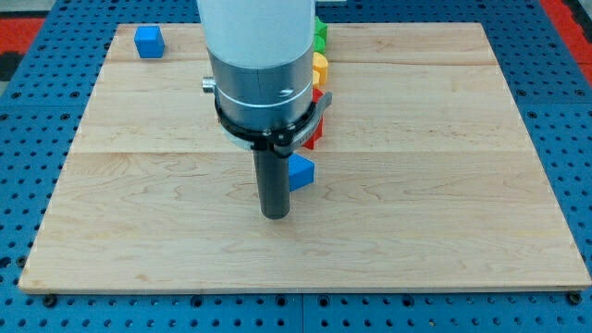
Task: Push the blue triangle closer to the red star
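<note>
Near the far left corner of the pale wooden worktop (444, 231) sits a small blue cube (148, 42), well apart from everything else and no part of this step. Toward the middle, my tip (276, 215) rests on the wood at the end of the dark rod; the arm carries no claw, so there is nothing to open or close. Just to the right of the rod, touching or nearly so, lies the blue triangle (301, 172), roughly central on the worktop. Immediately beyond it, toward the far edge, a red block shows, probably the red star (315, 137), largely hidden by the arm; a yellow block (320, 67) and a green block (320, 32) line up behind. To finish well, I judge the tip should come round to the triangle's near side and nudge gently toward the far edge, without scattering the row.
</note>
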Robot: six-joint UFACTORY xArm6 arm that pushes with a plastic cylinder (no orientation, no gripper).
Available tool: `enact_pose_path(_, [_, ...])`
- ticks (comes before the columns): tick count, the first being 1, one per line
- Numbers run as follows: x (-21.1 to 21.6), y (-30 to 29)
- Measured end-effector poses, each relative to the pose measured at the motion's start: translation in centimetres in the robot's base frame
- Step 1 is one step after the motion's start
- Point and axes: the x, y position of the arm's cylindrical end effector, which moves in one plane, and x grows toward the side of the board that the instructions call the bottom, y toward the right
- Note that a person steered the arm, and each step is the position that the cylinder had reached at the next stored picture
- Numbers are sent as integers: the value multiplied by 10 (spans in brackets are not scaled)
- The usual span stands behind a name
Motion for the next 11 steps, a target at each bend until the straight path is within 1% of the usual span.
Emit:
enact_pose_path(1, [-13,0])
enact_pose_path(3, [-17,1])
enact_pose_path(5, [-17,20])
enact_pose_path(10, [-49,20])
enact_pose_path(11, [-63,-2])
